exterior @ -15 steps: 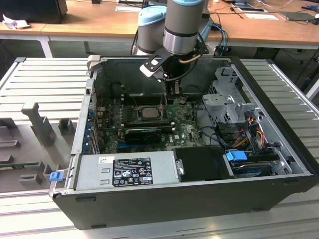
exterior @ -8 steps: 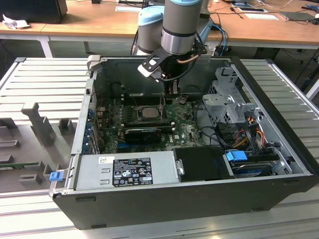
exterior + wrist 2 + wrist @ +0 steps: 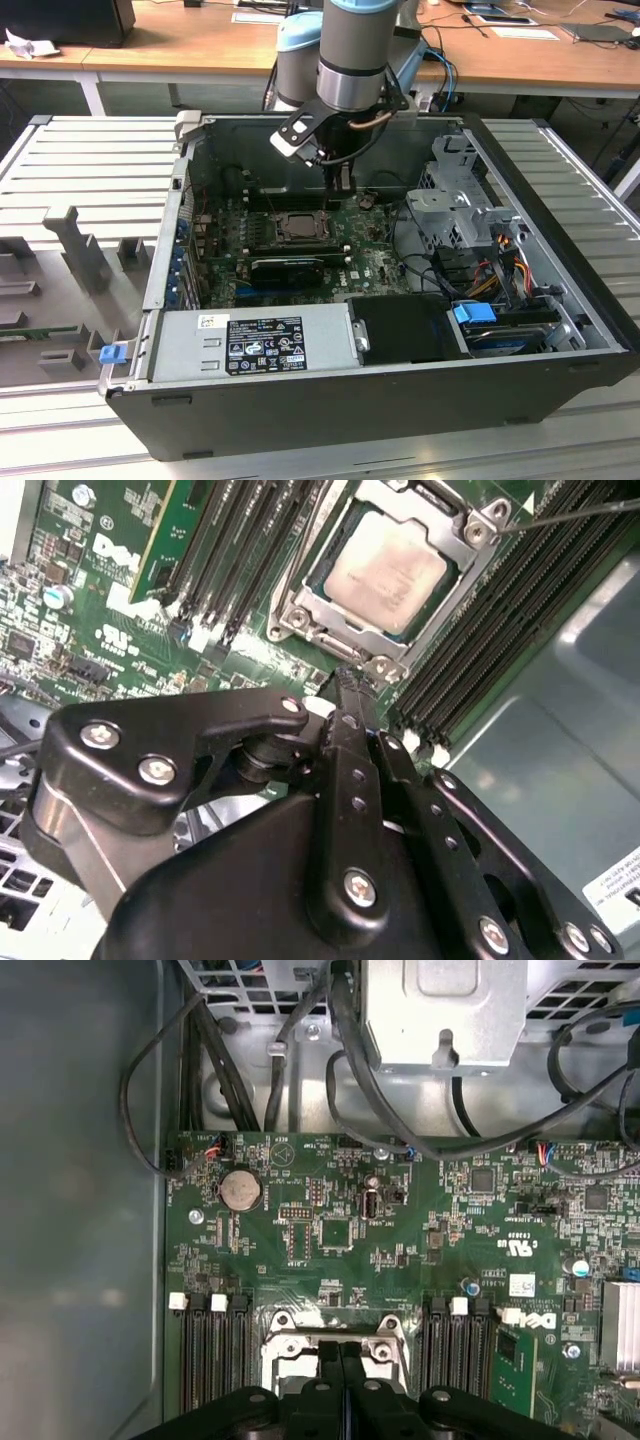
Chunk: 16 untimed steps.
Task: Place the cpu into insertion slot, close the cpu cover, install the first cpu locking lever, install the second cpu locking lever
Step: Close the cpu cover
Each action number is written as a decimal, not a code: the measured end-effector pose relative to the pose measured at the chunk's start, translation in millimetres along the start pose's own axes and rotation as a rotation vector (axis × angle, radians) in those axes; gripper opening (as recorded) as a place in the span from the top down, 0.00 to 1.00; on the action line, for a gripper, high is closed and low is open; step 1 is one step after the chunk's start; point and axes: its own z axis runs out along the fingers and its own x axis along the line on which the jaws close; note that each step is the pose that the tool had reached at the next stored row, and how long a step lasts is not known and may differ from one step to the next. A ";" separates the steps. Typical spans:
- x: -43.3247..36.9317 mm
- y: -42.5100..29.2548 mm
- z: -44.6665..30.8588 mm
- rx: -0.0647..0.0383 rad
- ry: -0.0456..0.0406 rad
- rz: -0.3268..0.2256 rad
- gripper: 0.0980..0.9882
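tan-silver cpu (image 3: 390, 570) lay seated beneath the closed cover (image 3: 335, 640), one lever (image 3: 570, 512) seemingly unlatched, with the gripper (image 3: 347, 680) clenched empty beside it.

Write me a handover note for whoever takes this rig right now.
Gripper: shut, holding nothing, tip at the edge of the cpu cover.
Done: the cpu is seated, with that cover down around it.
Left: the locking levers. One thin lever rod stands off from the cover's corner, seemingly unlatched; the other I cannot make out.
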 end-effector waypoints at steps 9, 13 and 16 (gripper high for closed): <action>0.1 -31.1 11.8 0.001 0.0023 -0.020 0.99; 0.3 -37.5 12.0 0.001 0.0025 -0.020 0.99; 0.3 -40.6 12.1 0.000 0.0025 -0.020 0.99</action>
